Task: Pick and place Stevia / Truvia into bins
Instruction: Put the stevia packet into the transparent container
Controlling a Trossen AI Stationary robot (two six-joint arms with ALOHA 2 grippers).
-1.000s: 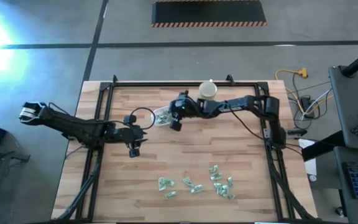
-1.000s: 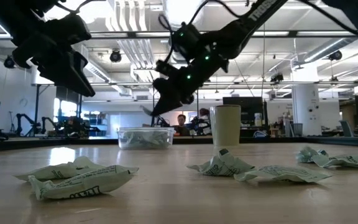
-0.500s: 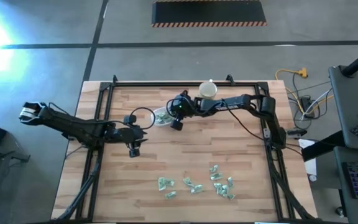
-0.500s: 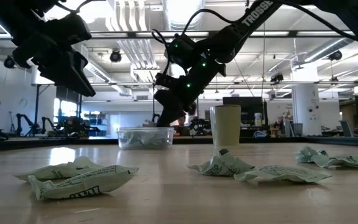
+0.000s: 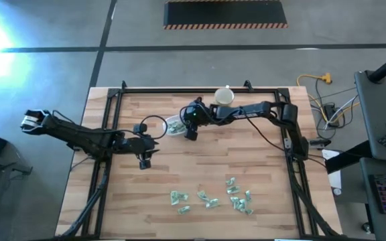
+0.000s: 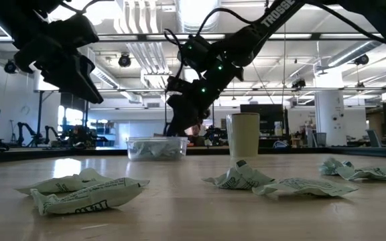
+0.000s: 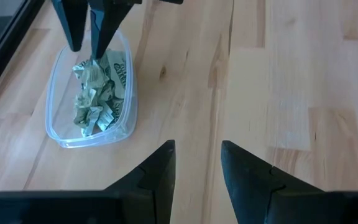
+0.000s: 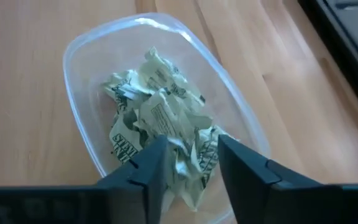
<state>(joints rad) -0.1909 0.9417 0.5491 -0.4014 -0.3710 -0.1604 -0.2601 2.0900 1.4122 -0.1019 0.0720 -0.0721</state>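
The clear tub (image 5: 175, 125) stands on the far middle of the table with several crumpled green-white sachets (image 8: 157, 127) lying in it. My right gripper (image 8: 191, 155) hangs over the tub's right part, open, its fingers pointing down into the pile, as the left wrist view also shows (image 7: 91, 43). Several more sachets (image 5: 210, 199) lie loose near the table's front edge (image 6: 86, 191). My left gripper (image 7: 197, 162) hovers open above bare wood left of centre (image 5: 144, 161), with nothing between its fingers. My right gripper's fingertips (image 7: 95, 57) reach from above down to the top of the sachet pile in the tub. Whether they touch a sachet, I cannot tell. Nothing is lifted between the fingers.
A beige cup (image 5: 224, 98) stands upright just right of the tub at the far edge (image 6: 244, 134). A black frame (image 5: 106, 134) runs round the wooden table top. Bare wood lies between the tub and the loose sachets.
My right gripper has gone down and slightly toward the table's left, from above the tub to the sachet pile in it, and is still moving as it opens. The left arm has kept still.
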